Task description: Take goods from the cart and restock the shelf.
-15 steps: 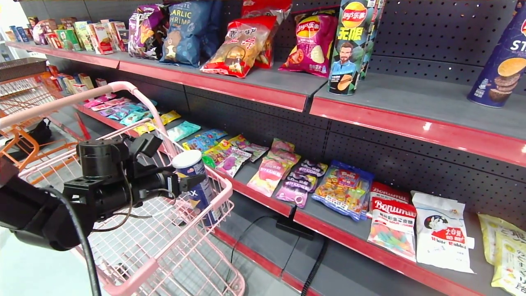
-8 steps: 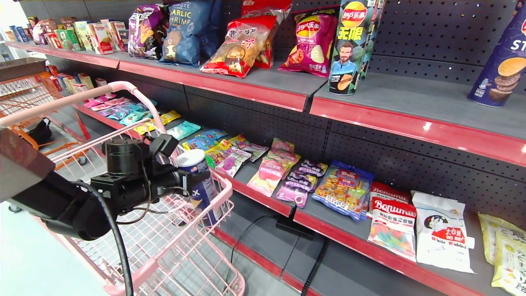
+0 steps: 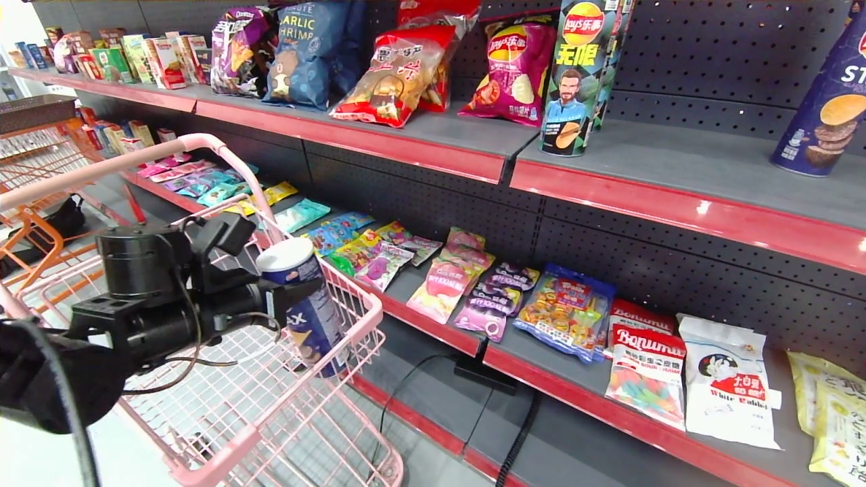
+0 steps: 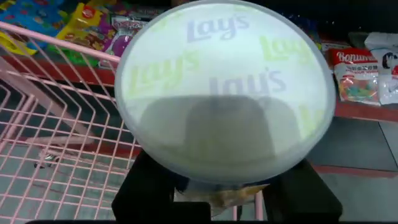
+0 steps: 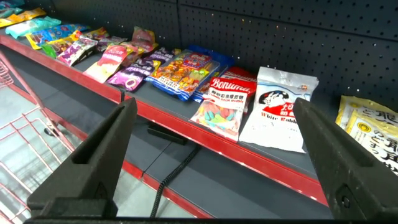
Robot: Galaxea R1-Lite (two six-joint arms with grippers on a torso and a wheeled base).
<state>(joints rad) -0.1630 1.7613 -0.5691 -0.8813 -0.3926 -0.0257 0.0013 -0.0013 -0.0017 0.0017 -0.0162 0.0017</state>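
The blue chip canister (image 3: 312, 328) is clasped just under its white lid (image 4: 227, 93) by the left gripper (image 3: 287, 279), whose fingers are clenched on its sides. It is held upright at the left of the scene, inside the pink cart (image 3: 369, 316), by the edge that faces the shelving. This is probably so that it can be set down standing. The bare grey stretch of the upper shelf (image 3: 676, 162), between the green canister (image 3: 572, 81) and the blue canister (image 3: 822, 108) at far right, is judged the likely spot. The right gripper (image 5: 214, 106) is spread wide and holds nothing, before the lower shelf (image 3: 575, 400) of candy bags.
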